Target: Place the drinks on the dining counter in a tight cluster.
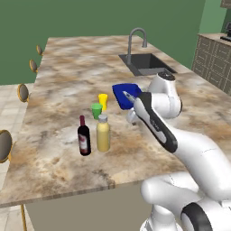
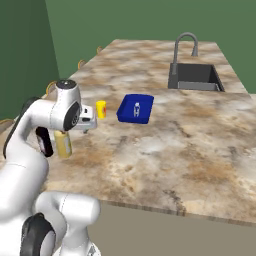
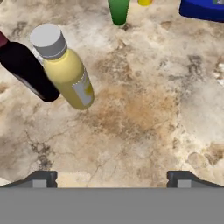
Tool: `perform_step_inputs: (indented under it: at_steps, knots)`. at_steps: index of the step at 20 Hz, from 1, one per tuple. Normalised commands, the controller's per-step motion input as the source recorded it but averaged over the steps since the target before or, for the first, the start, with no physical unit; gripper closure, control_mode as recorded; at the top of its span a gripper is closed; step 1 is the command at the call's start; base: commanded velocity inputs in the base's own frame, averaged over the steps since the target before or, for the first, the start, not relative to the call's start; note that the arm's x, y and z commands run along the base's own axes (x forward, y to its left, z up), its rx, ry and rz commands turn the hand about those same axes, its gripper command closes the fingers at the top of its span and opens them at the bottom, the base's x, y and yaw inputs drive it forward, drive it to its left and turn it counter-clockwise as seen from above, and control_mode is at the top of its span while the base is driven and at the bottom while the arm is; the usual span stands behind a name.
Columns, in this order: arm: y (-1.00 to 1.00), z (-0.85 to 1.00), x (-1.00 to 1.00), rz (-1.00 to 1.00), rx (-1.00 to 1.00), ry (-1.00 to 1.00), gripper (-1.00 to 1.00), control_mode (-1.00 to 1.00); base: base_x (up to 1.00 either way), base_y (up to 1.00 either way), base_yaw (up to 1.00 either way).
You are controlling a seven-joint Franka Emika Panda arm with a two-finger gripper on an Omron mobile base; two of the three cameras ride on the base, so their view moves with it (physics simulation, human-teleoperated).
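- The yellow bottle (image 1: 103,133) and the dark wine bottle (image 1: 84,136) stand upright just beside each other on the dining counter (image 1: 63,90), wine bottle at the yellow one's nine o'clock in the left base view.
- A green cup (image 1: 96,110) and a yellow cup (image 1: 103,101) stand at their twelve o'clock; a blue tray (image 1: 126,95) lies at two o'clock.
- The gripper (image 3: 113,177) hovers over bare stone, jaws spread wide and empty.

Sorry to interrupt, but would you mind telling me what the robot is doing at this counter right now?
The white robot arm is gathering drinks on the beige marbled stone counter. The dark wine bottle with a red cap and the yellow bottle with a grey cap already stand side by side. The hand hovers open over bare counter beside them, holding nothing. A small clear water bottle lies on a blue tray nearby.
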Motion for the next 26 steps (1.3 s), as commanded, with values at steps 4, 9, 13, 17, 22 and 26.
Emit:
perform_step_inputs:
  at_steps: [4,9,13,17,22,26]
  knots:
    - [-0.23,0.46,-0.76,-0.24,0.03,0.02,-1.00,-1.00,0.00,0.00,0.00]
    - [-0.14,0.08,-0.82,-0.06,0.07,-0.02,-1.00,-1.00,0.00,0.00,0.00]
    - [0.00,0.01,-0.28,0.00,0.00,-0.05,-1.00,-1.00,0.00,0.00,0.00]
    - [0.00,0.00,0.00,0.00,0.00,0.00,-1.00,-1.00,0.00,0.00,0.00]
    - [0.00,0.00,-0.05,0.00,0.00,0.00,-1.00,1.00,-0.25,-0.05,-0.04]
    - [0.00,0.00,0.00,0.00,0.00,0.00,-1.00,1.00,-0.92,-0.31,-0.20]
